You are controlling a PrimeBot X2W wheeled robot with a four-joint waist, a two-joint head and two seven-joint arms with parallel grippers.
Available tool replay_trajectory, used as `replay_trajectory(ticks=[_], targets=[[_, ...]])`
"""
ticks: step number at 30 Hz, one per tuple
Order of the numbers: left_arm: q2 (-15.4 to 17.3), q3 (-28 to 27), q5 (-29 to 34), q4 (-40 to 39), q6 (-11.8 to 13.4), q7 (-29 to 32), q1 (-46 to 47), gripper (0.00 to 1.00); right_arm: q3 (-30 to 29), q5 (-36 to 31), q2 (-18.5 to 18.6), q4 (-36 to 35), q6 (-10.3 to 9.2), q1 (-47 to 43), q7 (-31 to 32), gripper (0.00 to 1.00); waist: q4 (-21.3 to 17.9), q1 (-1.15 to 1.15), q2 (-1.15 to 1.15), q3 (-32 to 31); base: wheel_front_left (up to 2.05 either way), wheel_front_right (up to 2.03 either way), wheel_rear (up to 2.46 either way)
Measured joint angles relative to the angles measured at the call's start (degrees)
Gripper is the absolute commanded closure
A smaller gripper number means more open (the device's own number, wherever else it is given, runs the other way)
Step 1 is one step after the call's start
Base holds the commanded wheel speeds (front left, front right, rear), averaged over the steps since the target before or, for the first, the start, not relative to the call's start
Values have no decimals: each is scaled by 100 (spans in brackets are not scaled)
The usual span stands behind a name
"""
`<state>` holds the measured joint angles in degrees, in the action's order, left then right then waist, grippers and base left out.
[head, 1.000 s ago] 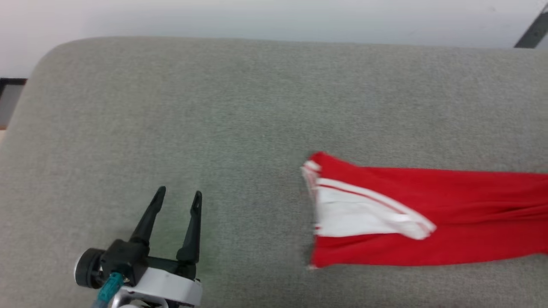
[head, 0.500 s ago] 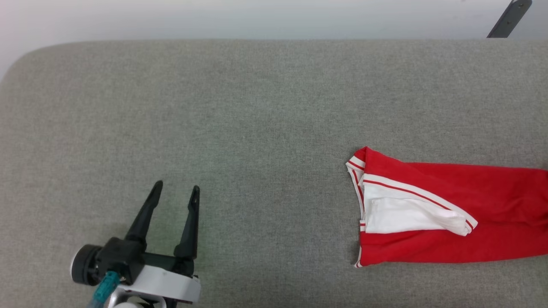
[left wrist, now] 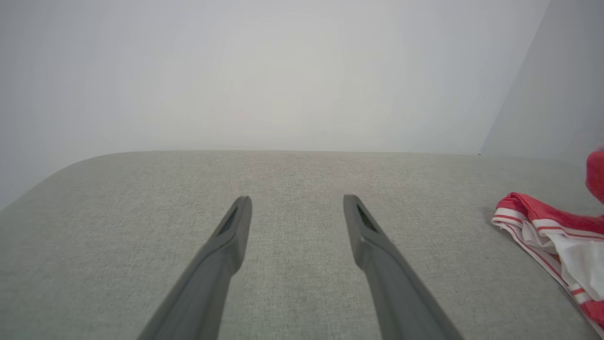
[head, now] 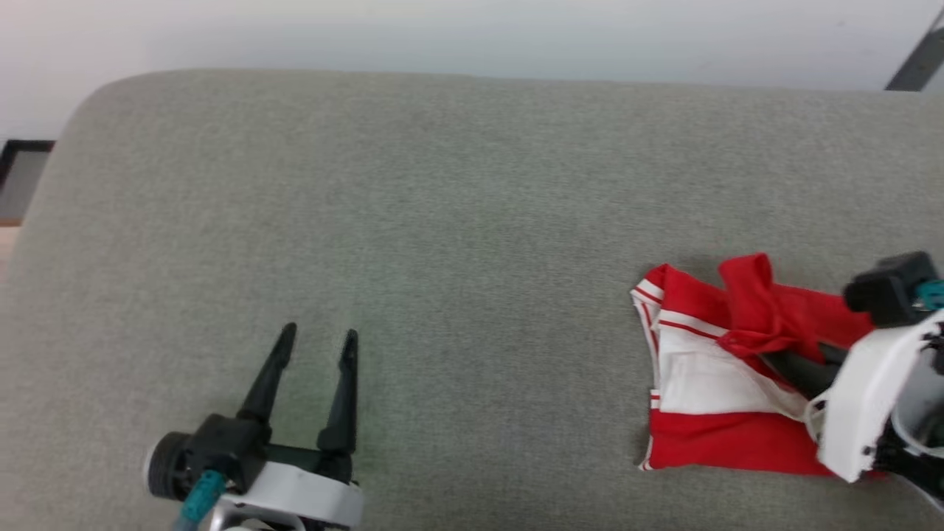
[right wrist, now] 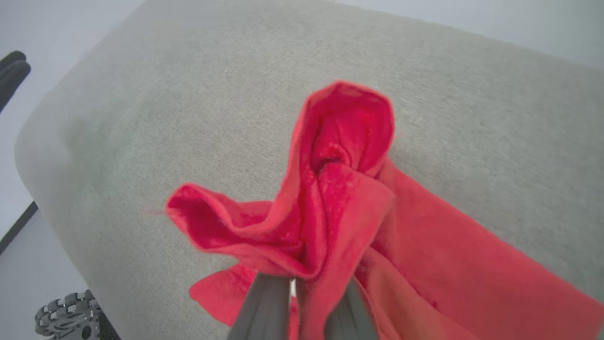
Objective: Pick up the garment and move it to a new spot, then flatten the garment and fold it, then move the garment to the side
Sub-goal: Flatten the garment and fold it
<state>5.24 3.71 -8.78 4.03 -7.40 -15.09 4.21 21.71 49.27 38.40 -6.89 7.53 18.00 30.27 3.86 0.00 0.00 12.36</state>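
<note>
The garment (head: 708, 442), bright red with a white sleeve and striped trim, lies at the right of the grey cushion (head: 442, 221). My right gripper (head: 771, 358) is shut on a bunch of its red cloth, held up over the sleeve part. In the right wrist view the pinched fold of the garment (right wrist: 344, 198) rises above my right gripper (right wrist: 309, 283). My left gripper (head: 318, 333) rests open and empty at the lower left, well apart from the cloth. The left wrist view shows my left gripper (left wrist: 296, 200) open, with the garment's striped edge (left wrist: 561, 236) at the far right.
A pale wall runs behind the cushion. A dark slanted bar (head: 918, 59) stands at the top right, and a dark frame (head: 18, 151) sits past the rounded left corner. A toothed grey wheel (right wrist: 66, 311) shows below the cushion's edge.
My right gripper has come in from the right with the red end, carrying it leftward over the sleeve, so the garment lies shorter and doubled. The head camera shifted. The left gripper stayed put.
</note>
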Motion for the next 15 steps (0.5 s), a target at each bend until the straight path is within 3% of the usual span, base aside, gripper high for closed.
replay_trajectory(ticks=[7, 14, 15], targets=[[-87, 162, -29, 62, 0, 0, 18, 0, 571, -354, -326, 491, 0, 259, 73, 100, 357, 0, 0, 14, 0, 0, 0], [-140, 277, -62, 183, 0, 0, 54, 0, 843, -610, -324, 1193, 0, 316, -186, 100, 649, 0, 0, 41, 0, 0, 0], [-140, 276, -78, 209, 0, 0, 64, 0, 854, -614, -323, 1255, 0, 331, -237, 85, 672, 0, 0, 41, 0, 0, 0]])
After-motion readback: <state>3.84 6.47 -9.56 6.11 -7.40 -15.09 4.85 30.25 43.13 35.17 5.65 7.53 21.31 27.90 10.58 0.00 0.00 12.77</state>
